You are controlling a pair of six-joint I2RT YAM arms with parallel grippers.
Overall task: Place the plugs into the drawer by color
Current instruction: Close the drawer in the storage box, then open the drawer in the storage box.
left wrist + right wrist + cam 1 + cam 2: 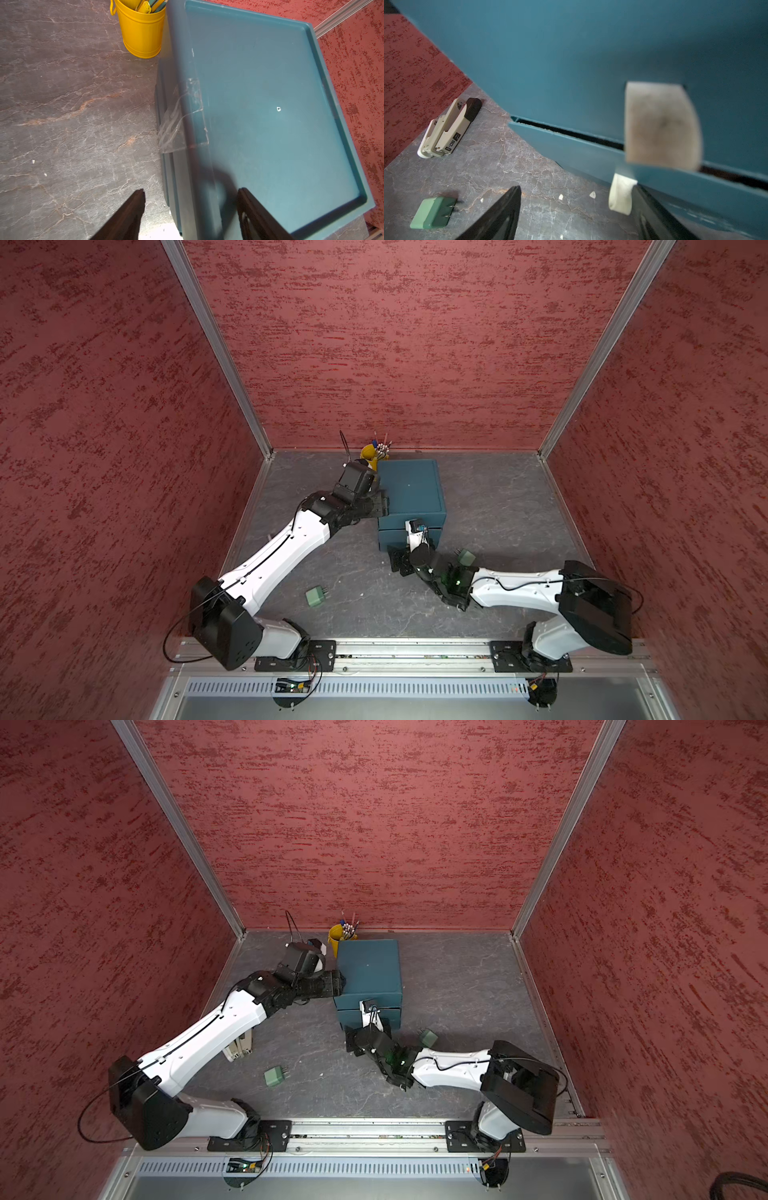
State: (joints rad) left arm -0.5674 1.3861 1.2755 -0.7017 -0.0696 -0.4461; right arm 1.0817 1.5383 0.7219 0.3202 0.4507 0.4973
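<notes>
- The left jaws are standing open around the upper side edge of the drawer chest [270, 104]. One finger [126, 216] is hanging outside it over the surface [62, 104], and the other is hovering above the chest's top. Nothing is being gripped.
- A strip of clear tape [182, 116] is folding over that same edge, just ahead of the left jaws.
- A yellow cup [141, 31] of pens is standing further ahead of them, against the chest's far corner.
- The right jaws are standing wide open and empty, low at the front of the chest.
- A white pull tab [620, 195] is hanging just beside one right finger [652, 220]; whether they are touching, I cannot tell.
- Beyond these jaws, one drawer front is sticking slightly out, with a dark gap showing above it. A second tab [662, 124], blurred, is hanging across that gap.
- One green plug [432, 213] is lying on its side on the surface, outside the right jaws' other finger and well apart from the left jaws.
- A second green plug [465, 558] is lying behind the right jaws, beside that arm's wrist.
- A stapler [448, 128] is lying beyond the first plug, near the red wall.
</notes>
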